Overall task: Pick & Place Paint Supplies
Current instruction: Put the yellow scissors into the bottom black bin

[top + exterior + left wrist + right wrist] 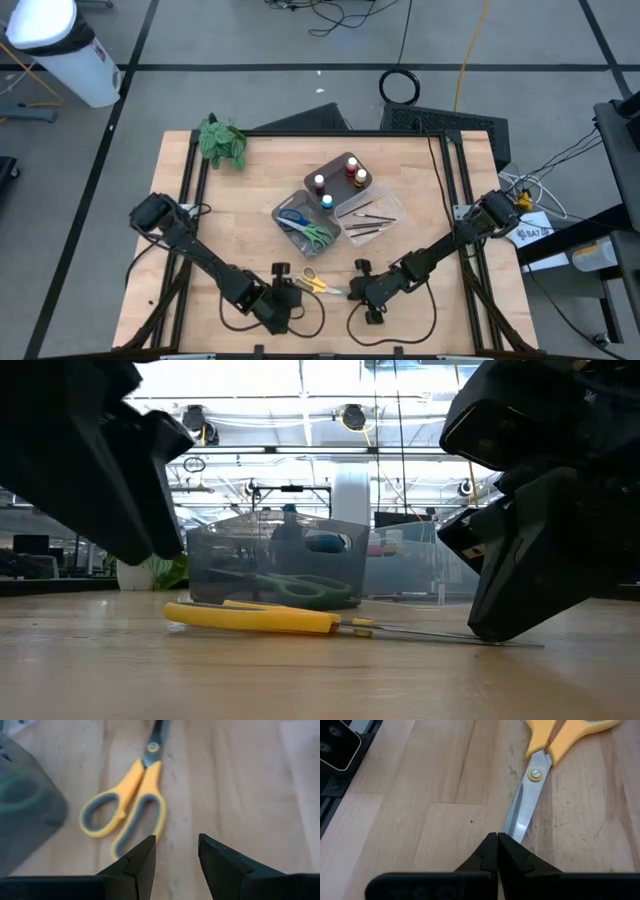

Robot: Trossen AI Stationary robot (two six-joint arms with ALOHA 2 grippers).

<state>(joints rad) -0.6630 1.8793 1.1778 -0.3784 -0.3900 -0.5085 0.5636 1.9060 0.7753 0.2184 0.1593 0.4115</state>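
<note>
Yellow-handled steel scissors (312,283) lie flat between both arms near the table's front edge: left gripper (176,865) parted beside the handles, presumably lining up a grasp; right gripper (497,851) pinched together, empty, at the blade tips.

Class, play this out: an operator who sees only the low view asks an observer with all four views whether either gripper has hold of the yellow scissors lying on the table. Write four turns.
Operator: From table height I see the yellow scissors between two dark shapes. Is either gripper open?
Observer: The left gripper is open, just short of the handles of the yellow scissors, touching nothing.
Operator: And the other one?
Observer: The right gripper is shut, right at the blade tip; whether it pinches the blade I cannot tell.
</note>
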